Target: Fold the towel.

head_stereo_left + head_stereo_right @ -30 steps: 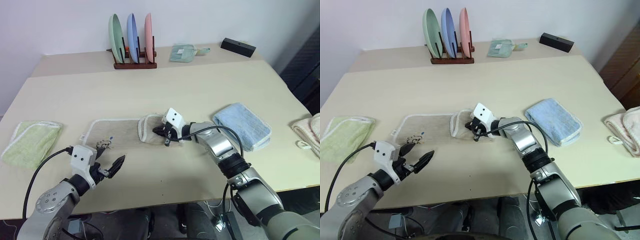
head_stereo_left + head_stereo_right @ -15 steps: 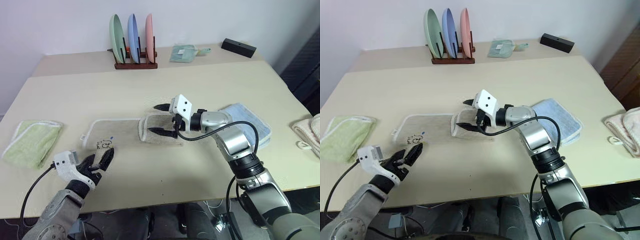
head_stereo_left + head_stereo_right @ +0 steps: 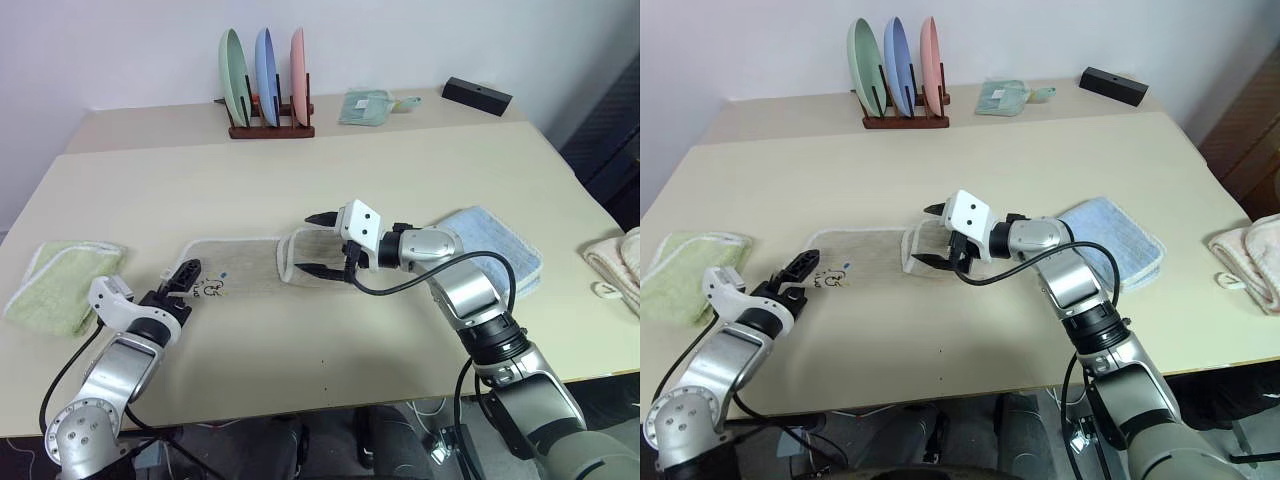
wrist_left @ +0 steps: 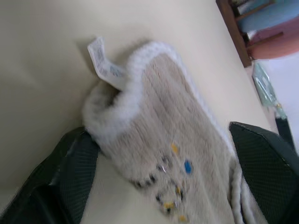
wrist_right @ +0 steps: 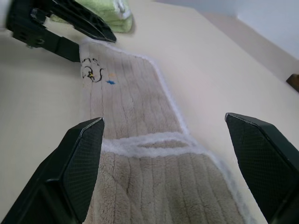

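Left hand (image 3: 183, 275): black fingers apart, straddling the near left corner of the beige-tan terry towel with white corded edging (image 3: 245, 267); in the left wrist view one finger (image 4: 70, 172) lies against the white edging while the other stands off over the pile. A small white fabric label (image 4: 103, 65) juts from that corner; its print is too blurred to read. Beside it sits a small dark embroidered mark with yellow and blue flecks (image 4: 170, 186), not legible as writing. The left forearm lies low over the tabletop (image 3: 400, 170), hand pointing forward toward the towel.

Right hand (image 3: 322, 243): fingers wide apart, gripping nothing, held above the towel's right end, where a flap is folded back over the strip (image 5: 154, 144). The right arm reaches across leftward, its wrist roughly level.

Compared with a second ago: the right hand, then shut on the folded end at the cloth, has let go and risen; the left hand, then hovering short of the towel, has rolled and advanced to the corner.

The towel lies flat at mid-tabletop. Outward: a light green folded towel (image 3: 58, 283) at far left, a light blue folded towel (image 3: 492, 245) to the right, and a wooden rack holding green, blue and pink plates (image 3: 265, 80) at the far edge.
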Available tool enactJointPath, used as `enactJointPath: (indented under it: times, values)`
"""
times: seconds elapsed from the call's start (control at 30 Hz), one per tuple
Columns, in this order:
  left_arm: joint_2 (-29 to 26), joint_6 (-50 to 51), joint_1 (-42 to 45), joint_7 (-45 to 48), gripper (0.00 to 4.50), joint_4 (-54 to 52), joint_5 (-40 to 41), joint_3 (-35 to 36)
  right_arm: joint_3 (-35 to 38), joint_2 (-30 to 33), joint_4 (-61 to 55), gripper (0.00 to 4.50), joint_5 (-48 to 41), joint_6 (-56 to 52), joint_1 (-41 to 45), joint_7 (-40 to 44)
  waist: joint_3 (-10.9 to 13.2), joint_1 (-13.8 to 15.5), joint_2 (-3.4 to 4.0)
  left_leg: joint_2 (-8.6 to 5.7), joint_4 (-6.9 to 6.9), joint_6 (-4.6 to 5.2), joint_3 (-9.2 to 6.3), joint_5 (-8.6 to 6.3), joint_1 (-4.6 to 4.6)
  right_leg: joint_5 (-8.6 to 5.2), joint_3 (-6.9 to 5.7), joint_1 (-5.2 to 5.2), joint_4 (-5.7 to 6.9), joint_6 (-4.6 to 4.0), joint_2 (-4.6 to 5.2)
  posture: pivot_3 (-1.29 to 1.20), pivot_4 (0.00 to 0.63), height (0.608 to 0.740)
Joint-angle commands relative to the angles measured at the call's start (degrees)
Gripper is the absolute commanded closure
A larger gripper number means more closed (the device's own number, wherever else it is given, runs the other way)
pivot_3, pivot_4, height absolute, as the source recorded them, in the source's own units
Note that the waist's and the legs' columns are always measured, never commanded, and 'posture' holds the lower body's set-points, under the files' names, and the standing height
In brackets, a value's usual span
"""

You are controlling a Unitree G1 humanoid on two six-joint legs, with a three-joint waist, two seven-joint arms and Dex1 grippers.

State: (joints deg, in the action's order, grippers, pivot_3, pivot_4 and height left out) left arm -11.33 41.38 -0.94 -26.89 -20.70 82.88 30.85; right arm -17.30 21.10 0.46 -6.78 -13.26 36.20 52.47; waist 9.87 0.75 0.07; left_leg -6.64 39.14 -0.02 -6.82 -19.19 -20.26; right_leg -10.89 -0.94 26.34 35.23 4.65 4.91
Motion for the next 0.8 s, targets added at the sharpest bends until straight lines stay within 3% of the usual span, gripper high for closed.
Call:
enactJointPath:
  times: [0.03,0.17,0.2,0.23,0.37,0.57,0.67,0.8]
  values:
    - [-0.1,-2.3,0.6,-0.8,1.73,1.2,0.4,-0.2,-0.3,0.5,-3.2,0.21,1.5,1.3,-1.2,-0.9,0.0,0.0,-0.03,0.00,0.00,0.00,0.02,0.00,0.00,0.00,0.02,0.00,0.00,0.00,0.00,0.00,0.150,0.740]
    - [-0.4,-4.5,1.3,-0.4,3.89,1.8,0.2,0.3,-0.2,1.1,-5.0,0.21,2.1,0.6,-2.9,-1.4,0.0,0.0,-0.09,0.00,0.01,0.00,0.03,0.00,-0.03,0.00,0.03,0.03,-0.01,0.00,0.00,0.00,0.150,0.740]
    - [-0.7,-5.1,1.4,0.3,4.33,1.7,-0.2,0.4,-0.2,1.1,-5.3,0.21,2.3,0.4,-3.2,-1.6,0.0,0.0,-0.09,0.00,0.00,0.00,0.03,0.00,-0.03,0.00,0.04,0.03,-0.01,0.00,0.00,0.00,0.150,0.740]
    - [-1.4,-5.7,1.5,1.5,4.46,1.2,-1.2,0.5,-0.1,1.2,-5.6,0.21,2.4,0.2,-3.4,-1.7,0.0,0.0,-0.09,0.00,0.00,0.00,0.03,0.00,-0.03,0.00,0.04,0.04,-0.01,0.00,0.00,0.00,0.150,0.740]
    - [-5.5,-7.5,1.5,6.8,4.46,-1.7,-5.8,0.3,0.4,2.0,-6.4,0.21,2.7,-0.5,-4.3,-2.3,0.0,0.0,-0.11,0.05,0.00,-0.02,0.04,-0.01,-0.04,0.00,0.07,0.04,-0.02,-0.01,-0.09,0.00,0.150,0.740]
    - [-22.7,-4.5,0.5,24.1,4.46,-5.9,-9.3,2.1,3.3,6.4,-6.5,0.21,2.7,-1.1,-6.8,-2.1,0.0,0.0,-0.23,0.13,-0.01,-0.07,0.12,-0.05,-0.07,0.00,0.18,0.11,-0.03,-0.03,-0.22,0.00,0.150,0.740]
    - [-29.2,-2.9,1.6,32.4,4.46,-7.3,-14.0,-3.0,3.5,7.4,-5.0,0.21,3.3,0.0,-6.8,-2.3,0.0,-0.1,-0.23,0.13,-0.05,-0.05,0.21,-0.06,0.00,0.00,0.26,0.09,-0.05,-0.03,-0.24,0.00,0.150,0.740]
    - [-31.8,-1.4,8.3,41.0,4.46,-9.0,-18.3,-13.4,3.5,7.2,-4.1,0.21,3.5,0.2,-6.5,-2.8,0.0,0.0,-0.26,0.14,-0.04,-0.05,0.21,-0.06,-0.02,0.01,0.26,0.07,-0.06,-0.03,-0.24,0.00,0.150,0.740]
